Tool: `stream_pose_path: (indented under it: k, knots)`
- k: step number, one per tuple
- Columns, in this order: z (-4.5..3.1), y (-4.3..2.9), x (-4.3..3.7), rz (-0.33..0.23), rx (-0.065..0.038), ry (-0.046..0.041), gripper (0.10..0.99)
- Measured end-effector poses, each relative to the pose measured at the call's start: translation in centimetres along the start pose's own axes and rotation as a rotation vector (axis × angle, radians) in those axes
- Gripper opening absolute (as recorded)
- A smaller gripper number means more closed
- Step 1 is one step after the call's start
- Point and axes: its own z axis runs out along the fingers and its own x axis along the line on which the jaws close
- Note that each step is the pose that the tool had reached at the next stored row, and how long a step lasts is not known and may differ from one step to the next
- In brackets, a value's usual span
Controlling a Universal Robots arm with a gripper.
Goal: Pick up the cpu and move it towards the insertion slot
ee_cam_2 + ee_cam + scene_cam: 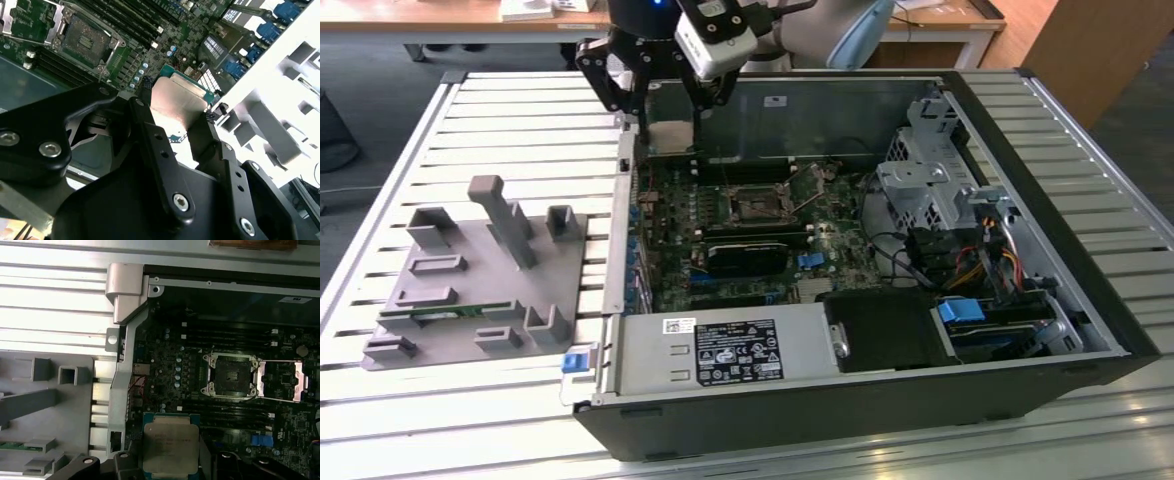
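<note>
Black gripper point(175, 117) jaws clamped on the flat square silver-topped cpu point(170, 447), held above the motherboard; shiny metal-framed insertion slot point(230, 376) lies at 1 o'clock from chip in first wrist view.

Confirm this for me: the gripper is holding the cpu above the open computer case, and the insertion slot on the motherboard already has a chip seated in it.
Wrong on one count: the insertion slot is empty, its dark centre bare and its metal frame swung open, as the first wrist view shows. The rest holds: the gripper is shut on the cpu above the open computer case.
</note>
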Motion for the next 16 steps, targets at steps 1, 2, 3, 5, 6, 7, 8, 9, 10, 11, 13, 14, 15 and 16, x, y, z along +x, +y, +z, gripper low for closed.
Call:
stream_pose_path:
  k: [1, 2, 3, 5, 6, 7, 8, 9, 10, 11, 13, 14, 15, 16]
  knots:
    - [0.0, 0.09, -0.1, 0.0, 0.0, 0.0, 0.537]
    - [0.01, 0.17, -0.21, 0.0, 0.0, 0.0, 0.537]
    - [0.01, 0.25, -0.33, 0.0, 0.0, 0.0, 0.537]
    - [0.02, 0.41, -0.56, 0.0, 0.0, 0.0, 0.537]
    - [0.03, 0.49, -0.68, 0.0, 0.0, 0.0, 0.537]
    - [0.03, 0.57, -0.8, 0.0, 0.0, -0.0001, 0.537]
    - [0.04, 0.64, -0.93, 0.0, 0.0, -0.0001, 0.537]
    - [0.04, 0.72, -1.05, 0.0, 0.0, -0.0001, 0.537]
    - [0.04, 0.8, -1.18, 0.0, 0.0, 0.0, 0.537]
    - [0.04, 0.88, -1.31, 0.0, 0.0, 0.0, 0.537]
    - [0.05, 1.03, -1.58, 0.0, 0.0, -0.0001, 0.537]
    - [0.05, 1.11, -1.7, 0.0, 0.0, -0.0001, 0.537]
    - [0.06, 1.18, -1.83, 0.0, 0.0, -0.0001, 0.537]
    - [0.06, 1.25, -1.95, 0.0, 0.0, -0.0001, 0.537]
